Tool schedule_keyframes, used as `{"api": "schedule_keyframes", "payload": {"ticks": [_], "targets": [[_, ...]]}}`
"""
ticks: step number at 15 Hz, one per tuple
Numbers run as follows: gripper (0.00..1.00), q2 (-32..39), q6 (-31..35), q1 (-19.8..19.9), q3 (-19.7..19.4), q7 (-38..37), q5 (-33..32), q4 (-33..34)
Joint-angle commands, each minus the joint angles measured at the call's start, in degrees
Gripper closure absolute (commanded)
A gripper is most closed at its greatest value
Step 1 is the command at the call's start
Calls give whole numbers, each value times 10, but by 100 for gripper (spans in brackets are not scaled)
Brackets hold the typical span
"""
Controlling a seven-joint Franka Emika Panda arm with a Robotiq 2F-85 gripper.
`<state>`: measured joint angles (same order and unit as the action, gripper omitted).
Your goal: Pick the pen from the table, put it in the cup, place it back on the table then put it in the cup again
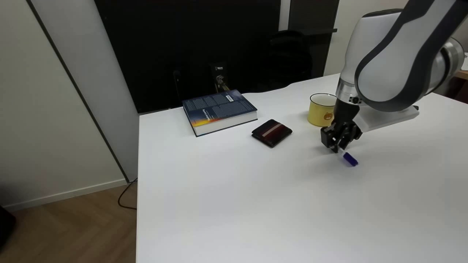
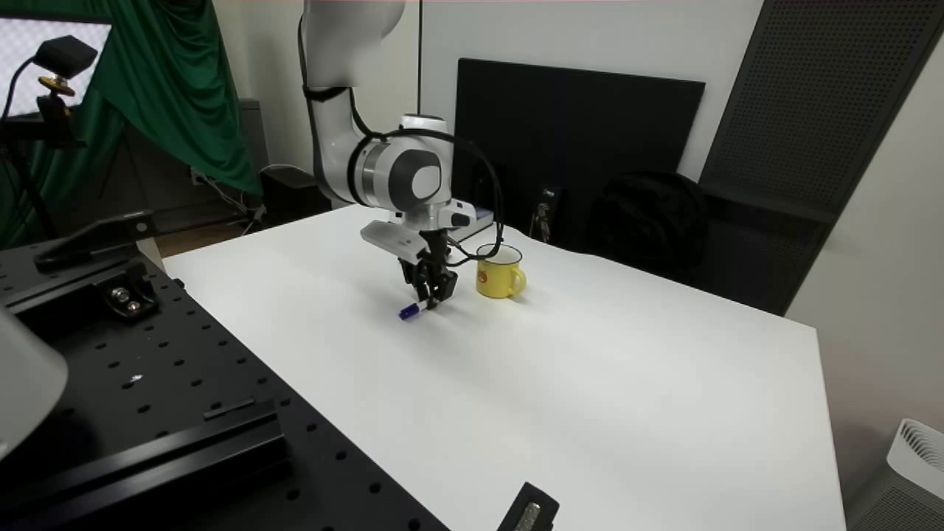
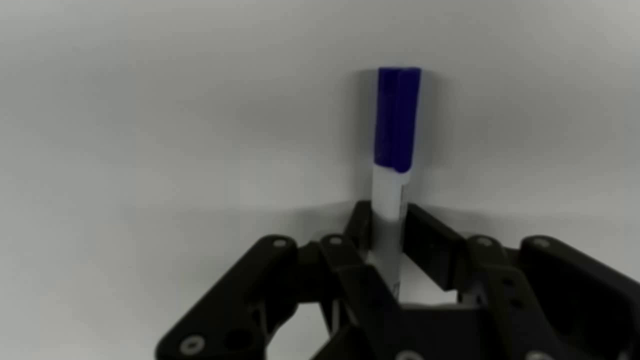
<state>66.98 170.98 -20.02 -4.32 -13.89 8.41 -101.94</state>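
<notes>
Pen [image 3: 391, 182]: just rt of ctr in wrist view, blue cap twd top
Gripper [image 3: 388, 225]: fingers [image 3: 427, 240] closed on pen's white barrel, lower ctr
Cup [image 1: 320, 112]: yellow, upright, rt of ctr in an exterior view, partly behind gripper
Table [image 1: 237, 204]: white, lower ctr, same view
Wallet [image 1: 271, 133]: dark, nr ctr
Book [image 1: 219, 111]: upper L of wallet

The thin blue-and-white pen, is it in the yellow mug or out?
Out: the black claw grips the pen; in an exterior view the mug stands apart.

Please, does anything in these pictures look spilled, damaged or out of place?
Nothing stands out. The cup stands upright, the book lies flat, the end effector grips the pen, and I see no spill or damage.
</notes>
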Motion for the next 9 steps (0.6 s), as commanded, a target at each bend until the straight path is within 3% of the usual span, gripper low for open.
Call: {"api": "schedule_keyframes", "payload": {"ticks": [1,9], "targets": [[94,6,-18,-2,-11,-24,-2,10],[94,-4,-130,59,27,-13,1,69]]}}
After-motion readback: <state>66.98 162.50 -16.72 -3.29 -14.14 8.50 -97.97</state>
